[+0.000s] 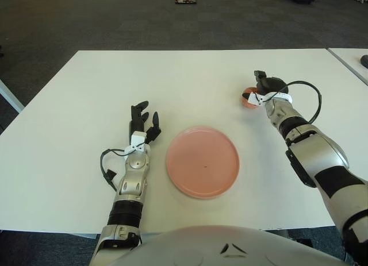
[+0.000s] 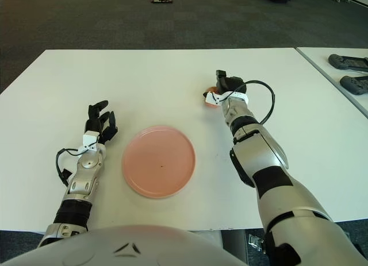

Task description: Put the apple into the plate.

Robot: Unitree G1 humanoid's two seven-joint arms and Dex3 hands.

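Apple (image 1: pixel 249 99) on table (image 1: pixel 86 93), well right of and beyond plate (image 1: pixel 202 161); right hand (image 1: pixel 266 85) over it, finger closure unclear. Likely firm, smooth, rolls easily: grip around widest part. Left hand (image 1: pixel 141 123) left of plate, fingers spread, empty

From my place at the table edge, both head-mounted eyes look forward and down at the white bench (image 1: pixel 190 76) from close above. The views sit slightly apart and share nearly everything around the pink plate (image 1: pixel 202 161); the right eye sees farther right of it.
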